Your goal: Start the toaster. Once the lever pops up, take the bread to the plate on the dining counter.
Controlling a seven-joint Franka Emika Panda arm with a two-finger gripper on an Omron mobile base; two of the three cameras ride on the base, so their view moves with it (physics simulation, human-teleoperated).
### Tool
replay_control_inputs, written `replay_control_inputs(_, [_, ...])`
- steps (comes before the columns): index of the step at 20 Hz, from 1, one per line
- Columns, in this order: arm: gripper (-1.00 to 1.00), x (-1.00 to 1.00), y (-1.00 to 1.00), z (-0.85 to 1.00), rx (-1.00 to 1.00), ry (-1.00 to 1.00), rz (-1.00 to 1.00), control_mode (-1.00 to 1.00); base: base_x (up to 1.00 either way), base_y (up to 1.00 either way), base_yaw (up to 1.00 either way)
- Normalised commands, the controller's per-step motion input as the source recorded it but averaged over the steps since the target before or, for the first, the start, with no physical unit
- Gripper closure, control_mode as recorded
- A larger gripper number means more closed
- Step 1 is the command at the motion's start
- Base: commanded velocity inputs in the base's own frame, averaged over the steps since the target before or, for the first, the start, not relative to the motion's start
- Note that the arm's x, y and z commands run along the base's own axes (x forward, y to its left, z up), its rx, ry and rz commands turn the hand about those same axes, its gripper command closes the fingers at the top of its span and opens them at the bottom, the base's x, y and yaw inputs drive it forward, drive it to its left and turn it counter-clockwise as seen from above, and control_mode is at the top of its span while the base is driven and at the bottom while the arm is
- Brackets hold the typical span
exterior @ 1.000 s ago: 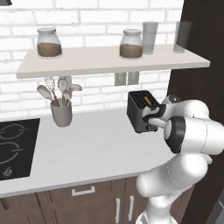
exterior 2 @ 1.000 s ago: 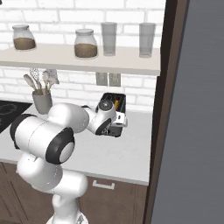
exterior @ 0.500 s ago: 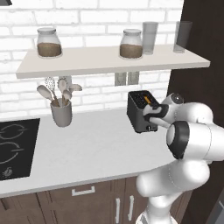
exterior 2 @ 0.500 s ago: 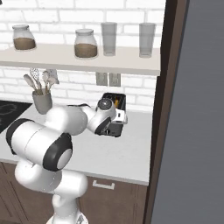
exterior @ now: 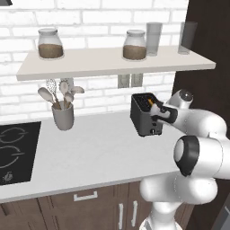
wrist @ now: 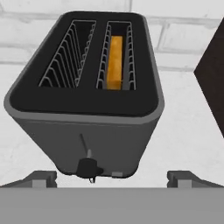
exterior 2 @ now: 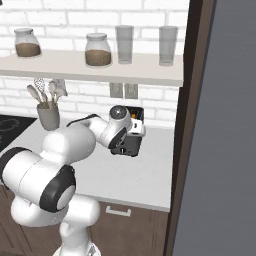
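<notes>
The dark grey toaster [wrist: 83, 94] stands on the pale worktop against the brick wall, seen also in the left base view [exterior: 143, 117] and the right base view [exterior 2: 129, 145]. The bread [wrist: 115, 61] sits low in the right-hand slot, an orange-tan slice; the other slot is empty. On the narrow face turned to me are a small black knob [wrist: 89, 167] and a thin slider track with the lever [wrist: 89, 153]. My gripper [wrist: 113, 179] is open, its fingertips spread wide just in front of that face, holding nothing. It hovers at the toaster's end [exterior: 156, 117] [exterior 2: 132, 133]. The plate and the dining counter are out of view.
A grey utensil holder [exterior: 63, 117] stands left of the toaster and a black cooktop [exterior: 13, 152] lies at the far left. A shelf [exterior: 112, 63] with jars and glasses hangs overhead. A tall dark panel [exterior: 204, 90] closes off the right side.
My elbow and forearm have swung a little to the right. The hand stays at the toaster's narrow face and the jaws stay open.
</notes>
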Motion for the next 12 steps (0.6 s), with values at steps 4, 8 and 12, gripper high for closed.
replay_control_inputs(4, [-1.00, -0.18, 0.00, 0.27, 0.00, 0.00, -0.01, -1.00, 0.00, 0.00, 0.00])
replay_control_inputs(8, [-1.00, -0.15, 0.00, 0.27, 0.00, -0.04, 0.00, -1.00, 0.00, 0.00, 0.00])
replay_control_inputs(12, [-1.00, -0.16, 0.00, 0.40, 0.00, -0.09, 0.00, -1.00, 0.00, 0.00, 0.00])
